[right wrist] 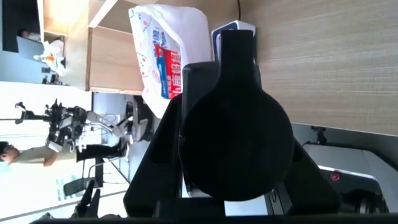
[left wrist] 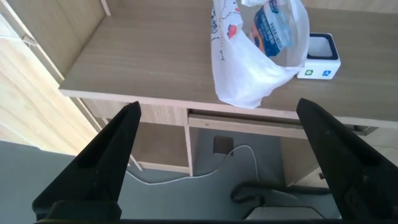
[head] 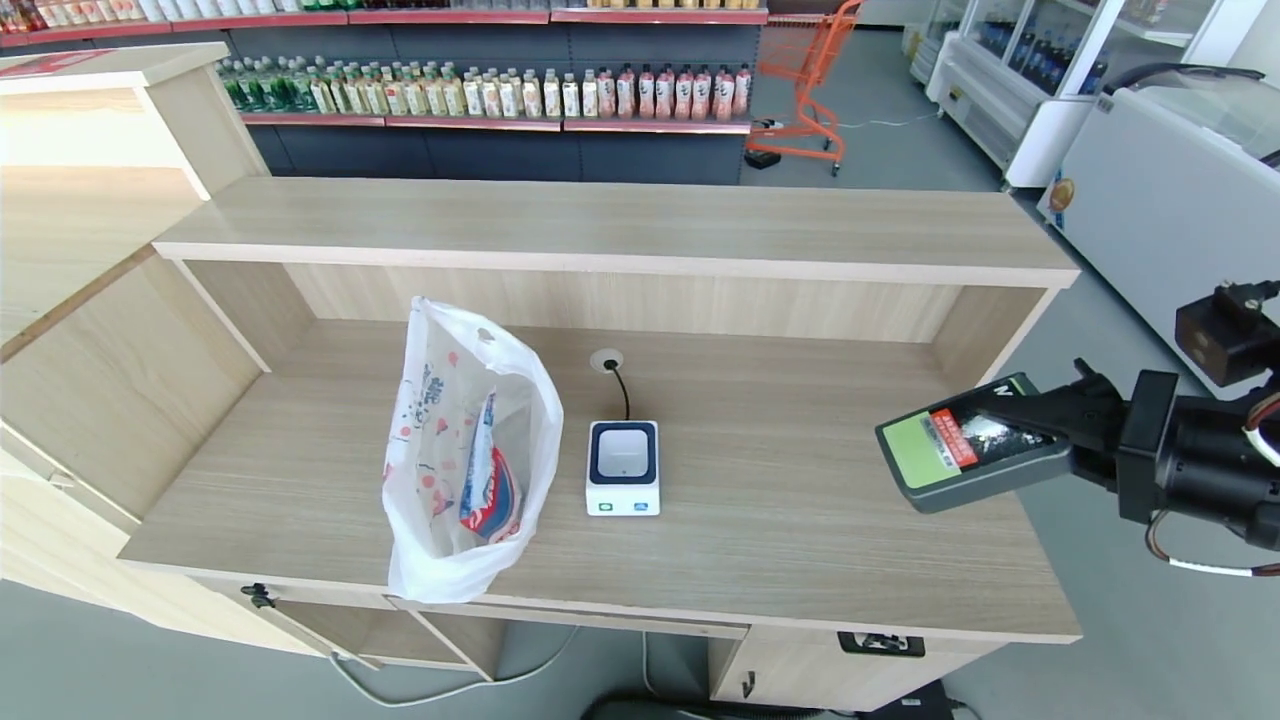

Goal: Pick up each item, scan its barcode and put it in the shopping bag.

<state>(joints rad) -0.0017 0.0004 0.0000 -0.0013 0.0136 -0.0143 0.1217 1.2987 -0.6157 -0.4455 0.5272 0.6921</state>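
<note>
My right gripper (head: 1040,425) clamped on dark box (head: 950,450), right edge of frame, at counter (head: 800,520) end. My left gripper (left wrist: 217,106) wide open, empty. Bag (head: 450,470) centre-left, scanner (head: 622,467) just beside it.

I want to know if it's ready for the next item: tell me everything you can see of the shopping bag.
The shopping bag is thin, see-through white plastic with red and blue prints. It stands upright, crumpled, mouth open upward, on the wooden counter near its front edge, just left of the scanner. A red, white and blue packet sits inside.
</note>
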